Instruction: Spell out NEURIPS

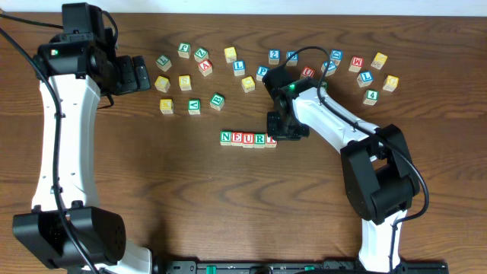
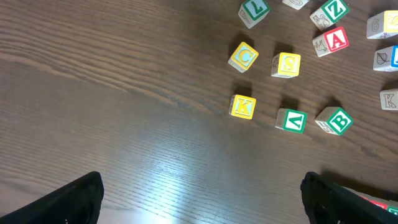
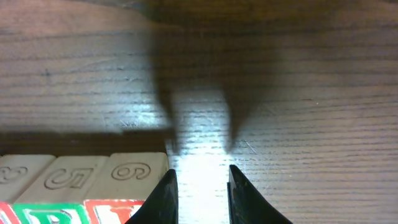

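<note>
A row of light-wood cubes point(image 1: 248, 139) lies mid-table and reads N, E, U, R from the left. Its right end sits under my right gripper point(image 1: 283, 134). In the right wrist view the gripper point(image 3: 202, 193) stands a little open with only bare table between its fingers. The left finger point(image 3: 163, 199) touches the right side of the end cube point(image 3: 132, 175), whose far side shows a 6. A yellow S cube point(image 2: 286, 64) lies loose among other cubes. My left gripper point(image 1: 141, 74) hovers wide open and empty at the far left, its fingertips point(image 2: 74, 199) at the frame's lower corners.
Loose letter cubes are scattered across the far side: K point(image 2: 242, 106), C point(image 2: 243, 56), a green V point(image 2: 291, 120) and B point(image 2: 336, 120) near the left gripper. A 2 point(image 1: 274, 55), M point(image 1: 355, 64) and 4 point(image 1: 370, 97) lie to the right.
</note>
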`<state>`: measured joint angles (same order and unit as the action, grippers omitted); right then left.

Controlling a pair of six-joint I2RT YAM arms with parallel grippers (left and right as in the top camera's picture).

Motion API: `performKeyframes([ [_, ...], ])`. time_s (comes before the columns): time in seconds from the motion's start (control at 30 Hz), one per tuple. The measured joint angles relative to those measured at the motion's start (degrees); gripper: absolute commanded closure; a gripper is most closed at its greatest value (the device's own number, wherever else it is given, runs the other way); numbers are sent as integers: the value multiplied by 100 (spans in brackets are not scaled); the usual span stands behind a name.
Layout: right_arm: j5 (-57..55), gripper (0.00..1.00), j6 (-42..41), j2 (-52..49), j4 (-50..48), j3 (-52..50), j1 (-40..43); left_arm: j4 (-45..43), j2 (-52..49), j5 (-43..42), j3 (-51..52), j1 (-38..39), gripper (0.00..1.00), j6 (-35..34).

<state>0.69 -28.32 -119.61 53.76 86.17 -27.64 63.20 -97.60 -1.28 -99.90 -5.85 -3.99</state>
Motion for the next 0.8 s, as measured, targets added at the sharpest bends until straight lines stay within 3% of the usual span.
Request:
performKeyframes([
  [0.5, 13, 82, 184, 0, 682, 522, 107, 0, 0, 0, 0, 0, 0, -2],
  [0.8, 15, 92, 302, 2, 50, 798, 120, 0, 0, 0, 0, 0, 0, -2],
])
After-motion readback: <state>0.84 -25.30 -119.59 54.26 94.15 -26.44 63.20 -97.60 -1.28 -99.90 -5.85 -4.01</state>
